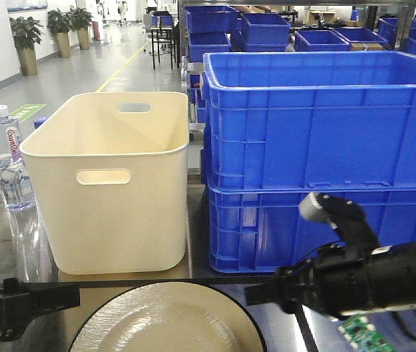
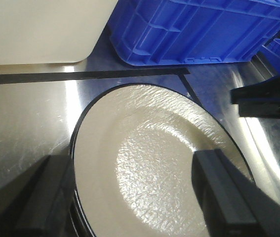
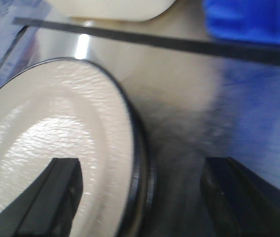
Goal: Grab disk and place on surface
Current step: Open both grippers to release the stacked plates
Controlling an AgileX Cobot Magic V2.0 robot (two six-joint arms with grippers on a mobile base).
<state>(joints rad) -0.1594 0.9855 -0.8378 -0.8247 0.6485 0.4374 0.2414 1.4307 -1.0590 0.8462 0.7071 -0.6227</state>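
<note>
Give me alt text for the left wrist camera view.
A cream plate with a dark rim lies on the glossy metal tabletop, framed by the open left gripper. Behind it are a cream bin and blue crates; the right gripper shows at the right edge.

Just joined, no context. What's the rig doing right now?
Two arms are working around a cream disk with a dark rim, which sits on the glossy metal surface in front of a cream bin and stacked blue crates. The left end effector is open, its fingers straddling the disk. The right end effector is open too, one finger over the disk's edge and the other off to the side. Neither has closed on it yet.
</note>
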